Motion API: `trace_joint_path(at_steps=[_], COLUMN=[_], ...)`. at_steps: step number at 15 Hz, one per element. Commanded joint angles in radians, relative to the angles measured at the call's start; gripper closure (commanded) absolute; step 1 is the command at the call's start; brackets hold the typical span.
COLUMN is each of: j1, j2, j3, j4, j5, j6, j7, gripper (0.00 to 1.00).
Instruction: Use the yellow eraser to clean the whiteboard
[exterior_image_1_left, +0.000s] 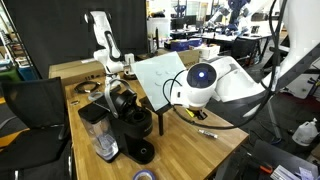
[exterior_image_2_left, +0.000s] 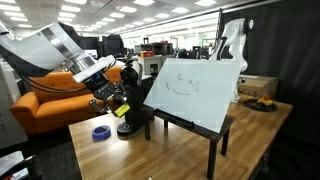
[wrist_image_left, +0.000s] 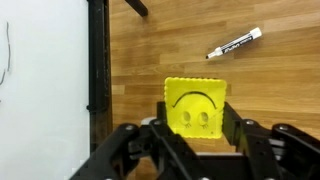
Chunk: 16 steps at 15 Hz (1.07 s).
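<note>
In the wrist view my gripper is shut on the yellow eraser, a flat square with a black arc and two ovals drawn on it, held above the wooden table. The whiteboard fills the left of that view, with a thin pen line at its edge. In both exterior views the whiteboard leans on a black stand, with faint drawn marks on its face. The gripper hangs beside the board's edge, apart from it. The eraser shows as a yellow spot between the fingers.
A black-and-white marker pen lies on the table. A black coffee machine stands next to the board. A blue tape roll lies near the table edge. A second white arm stands behind.
</note>
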Motion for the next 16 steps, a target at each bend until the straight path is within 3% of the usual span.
trace_joint_path(at_steps=[1, 4, 10, 13, 16], j1=[-0.047, -0.094, -0.211, -0.226, -0.246], j2=[-0.006, 0.013, 0.116, 0.214, 0.306], j3=[0.002, -0.034, -0.138, -0.167, -0.132], j4=[0.016, 0.077, 0.281, 0.372, 0.424], j5=[-0.033, -0.041, -0.003, 0.112, 0.278], j6=[0.067, 0.130, 0.323, 0.419, 0.468], j7=[-0.002, -0.081, -0.404, -0.591, -0.776], gripper=[0.71, 0.71, 0.71, 0.71, 0.71])
